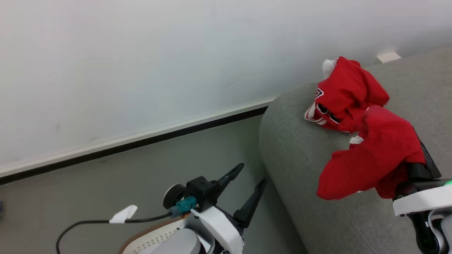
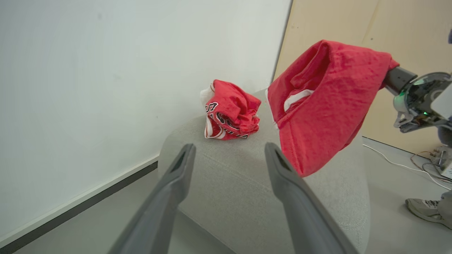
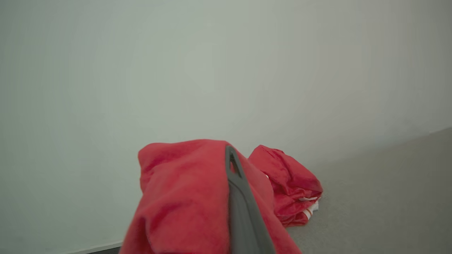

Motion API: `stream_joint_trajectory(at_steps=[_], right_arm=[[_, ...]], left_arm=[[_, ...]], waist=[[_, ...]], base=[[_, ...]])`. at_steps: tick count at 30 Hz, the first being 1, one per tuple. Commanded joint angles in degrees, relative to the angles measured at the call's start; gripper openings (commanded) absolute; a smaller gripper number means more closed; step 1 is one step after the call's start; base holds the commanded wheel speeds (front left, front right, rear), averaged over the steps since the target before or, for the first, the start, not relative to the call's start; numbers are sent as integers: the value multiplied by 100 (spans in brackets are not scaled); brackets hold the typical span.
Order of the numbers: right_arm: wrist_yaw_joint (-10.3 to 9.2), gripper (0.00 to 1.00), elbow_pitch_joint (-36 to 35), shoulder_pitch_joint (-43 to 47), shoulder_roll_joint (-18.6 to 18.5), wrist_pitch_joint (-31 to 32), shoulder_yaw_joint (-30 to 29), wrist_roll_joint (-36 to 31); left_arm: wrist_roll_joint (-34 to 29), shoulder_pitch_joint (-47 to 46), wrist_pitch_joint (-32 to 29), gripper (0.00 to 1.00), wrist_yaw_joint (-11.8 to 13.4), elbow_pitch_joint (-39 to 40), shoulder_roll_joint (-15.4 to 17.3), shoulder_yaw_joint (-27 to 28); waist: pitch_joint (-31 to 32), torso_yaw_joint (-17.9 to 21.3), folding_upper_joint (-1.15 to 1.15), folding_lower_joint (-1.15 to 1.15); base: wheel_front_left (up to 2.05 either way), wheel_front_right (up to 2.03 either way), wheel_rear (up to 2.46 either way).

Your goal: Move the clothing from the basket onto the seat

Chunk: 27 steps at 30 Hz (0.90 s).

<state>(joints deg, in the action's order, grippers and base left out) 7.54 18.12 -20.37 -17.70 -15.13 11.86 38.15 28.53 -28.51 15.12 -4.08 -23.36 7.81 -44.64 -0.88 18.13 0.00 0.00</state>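
Soft, even indoor light; the white wall (image 1: 123, 70) is bright, without glare. Faint shadow lies on the seat (image 1: 300, 158) under the plain red garment (image 1: 381, 155). Close to the lens, the left end effector (image 2: 229, 146) looks soft; beyond the right end effector (image 3: 230, 157) everything is hazy and washed, cloth nearest it blurred.

Left gripper (image 1: 253, 172): two long dark-grey tapered fingers (image 1: 254, 197), black block mount, white wrist shell (image 1: 220, 225). Teal connector (image 1: 183, 204), black cable (image 1: 99, 222), white tag (image 1: 123, 213). Right wrist shell (image 1: 420, 201) white, green light (image 1: 448, 182).
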Motion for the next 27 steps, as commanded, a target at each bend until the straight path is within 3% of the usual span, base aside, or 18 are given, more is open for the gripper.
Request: stream_joint_trajectory(at_steps=[1,12,17,27], right_arm=[[-11,0,-70,128,31,1,-85,-63],[-11,0,-329,251,81,1,-296,-127],[-12,0,-380,59,-45,1,-384,-208],[-12,0,94,-920,-671,115,-525,-554]], left_arm=[[-100,110,1,100,-28,-6,-24,18],[-358,38,2,100,-89,-21,-130,140],[-515,-86,2,100,-148,57,-154,172],[-728,-356,2,100,-239,100,-70,168]], waist=[[-69,365,0,0],[-325,853,0,0],[-533,807,0,0],[-1197,474,0,0]], base=[[0,0,0],[0,0,0],[0,0,0],[0,0,0]])
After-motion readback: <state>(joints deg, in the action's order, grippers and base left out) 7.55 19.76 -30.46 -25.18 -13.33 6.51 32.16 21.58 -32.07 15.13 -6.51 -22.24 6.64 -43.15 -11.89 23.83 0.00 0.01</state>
